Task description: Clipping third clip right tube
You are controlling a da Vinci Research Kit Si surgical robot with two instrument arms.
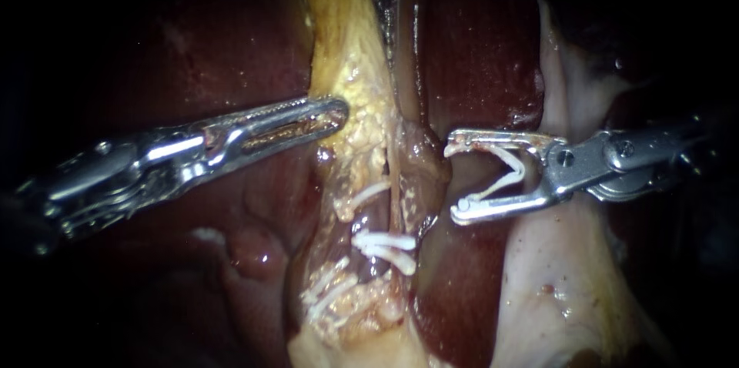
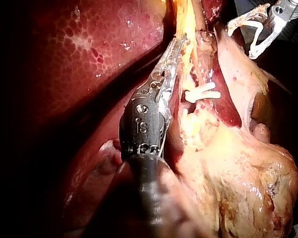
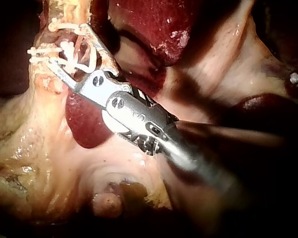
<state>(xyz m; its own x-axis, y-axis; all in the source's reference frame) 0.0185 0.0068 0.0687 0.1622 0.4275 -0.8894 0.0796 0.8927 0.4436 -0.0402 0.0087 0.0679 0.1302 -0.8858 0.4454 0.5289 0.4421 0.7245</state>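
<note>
Left instrument (image 1: pixel 335 110) closed, right instrument (image 1: pixel 456 177) spread, holding clip (image 1: pixel 496 185)

You had two instruments in the endoscope view: your left instrument (image 1: pixel 339 110) and your right instrument (image 1: pixel 454 177). You carried one open clip (image 1: pixel 517 172), seated between the right instrument's jaws and touching both. On the tissue you could count three separate white clips: an upper clip (image 1: pixel 363 196), a middle clip (image 1: pixel 382 240) and a lower clip (image 1: pixel 398 261). Below them lay one white cluster (image 1: pixel 327 292) whose clips you could not count.
</note>
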